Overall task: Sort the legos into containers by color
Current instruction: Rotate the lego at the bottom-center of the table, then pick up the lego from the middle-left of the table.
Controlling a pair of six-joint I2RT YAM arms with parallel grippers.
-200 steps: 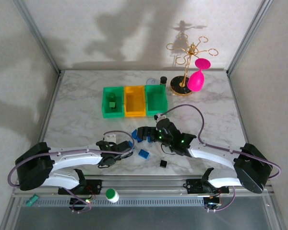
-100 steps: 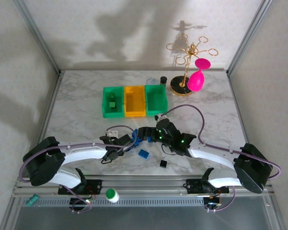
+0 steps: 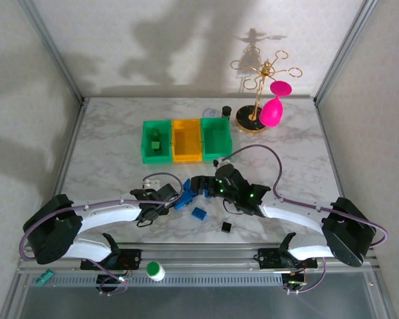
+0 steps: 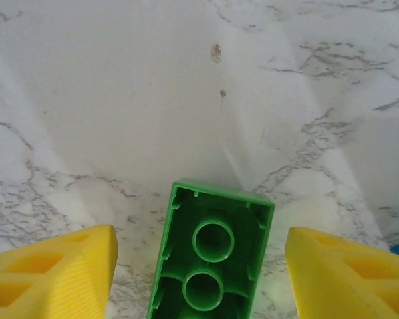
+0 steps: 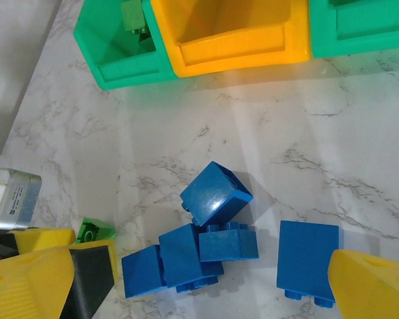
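Marble bench [image 3: 106, 166] below us: our left gripper [image 4: 199, 234] stands spread astride an upturned green lego [image 4: 211, 256], set to pinch it for the left green bin [image 3: 157, 159], we judge. Our right gripper [image 5: 201, 256], also spread and empty, hovers over blue legos [image 5: 216, 196].

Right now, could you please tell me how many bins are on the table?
3, side by side in a row: the left green bin, the middle yellow-orange bin, the right green bin. None seems hidden.
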